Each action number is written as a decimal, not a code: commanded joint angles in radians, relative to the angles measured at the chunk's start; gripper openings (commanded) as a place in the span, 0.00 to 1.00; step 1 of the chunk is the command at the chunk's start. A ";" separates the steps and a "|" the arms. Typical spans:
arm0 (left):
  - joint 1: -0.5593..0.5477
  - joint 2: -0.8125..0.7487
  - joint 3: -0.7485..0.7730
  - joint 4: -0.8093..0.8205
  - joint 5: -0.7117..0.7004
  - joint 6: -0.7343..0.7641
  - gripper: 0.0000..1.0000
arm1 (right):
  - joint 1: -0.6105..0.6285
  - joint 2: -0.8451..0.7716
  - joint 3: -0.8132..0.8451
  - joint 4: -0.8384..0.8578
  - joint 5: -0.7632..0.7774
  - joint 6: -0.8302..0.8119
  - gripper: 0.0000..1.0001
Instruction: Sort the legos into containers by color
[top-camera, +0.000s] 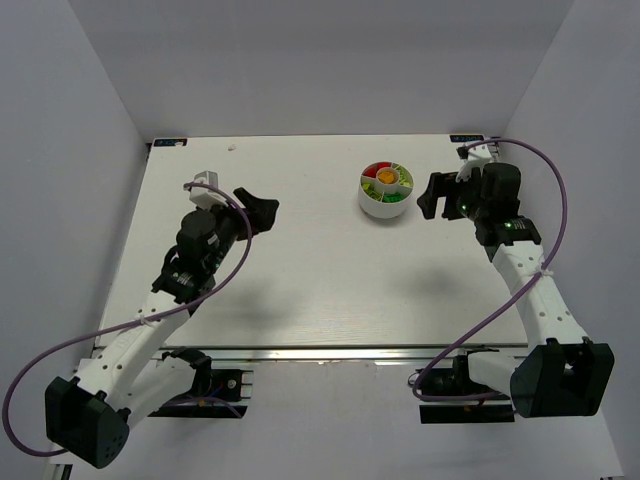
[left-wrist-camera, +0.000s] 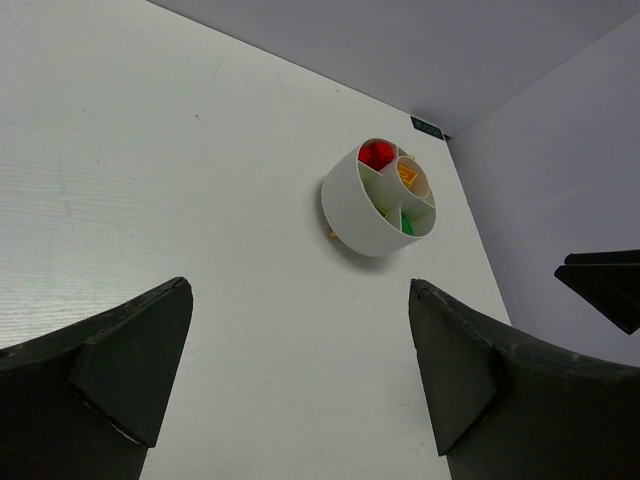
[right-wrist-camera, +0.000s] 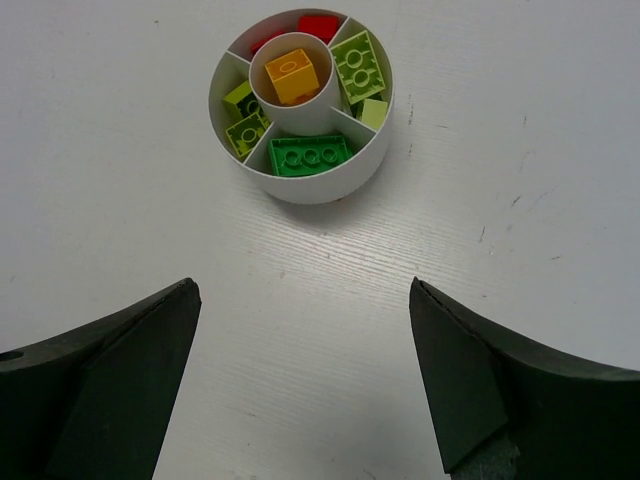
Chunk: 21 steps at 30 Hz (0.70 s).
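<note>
Presently, both tools were found unloaded: the left gripper (top-camera: 256, 211) was held with its jaws spread wide and nothing between them, well apart from the work, and the right gripper (top-camera: 428, 194) was likewise spread and empty, poised just beside the dish (top-camera: 381, 209). Every brick that could be made out was seated inside the dish. The orange brick (right-wrist-camera: 291, 75) was located in the centre compartment, the red bricks (right-wrist-camera: 318, 27) in the far wedge as seen from the right wrist, the dark green brick (right-wrist-camera: 308, 155) in the near wedge, and yellow-green bricks (right-wrist-camera: 358, 65) in the wedges on either side. A small orange speck (left-wrist-camera: 332, 235) was noted on the table (top-camera: 300, 290) against the foot of the dish wall in the left wrist view; whether it was a brick could not be told. The sorting step was judged to be at or near completion, with no brick in transit. Should the speck be confirmed as a stray, the next move would call for a low, narrow pinch against the wall without the dish being pushed; otherwise a retreat of both arms would be indicated.
</note>
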 joint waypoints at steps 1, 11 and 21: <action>0.000 -0.034 0.003 -0.029 -0.032 0.020 0.98 | -0.002 -0.014 -0.013 0.003 -0.017 0.008 0.90; 0.000 -0.034 0.004 -0.034 -0.037 0.028 0.98 | -0.004 -0.004 -0.027 0.012 -0.043 0.002 0.89; 0.000 -0.019 0.009 -0.023 -0.033 0.036 0.98 | -0.004 -0.008 -0.030 0.018 -0.043 0.001 0.89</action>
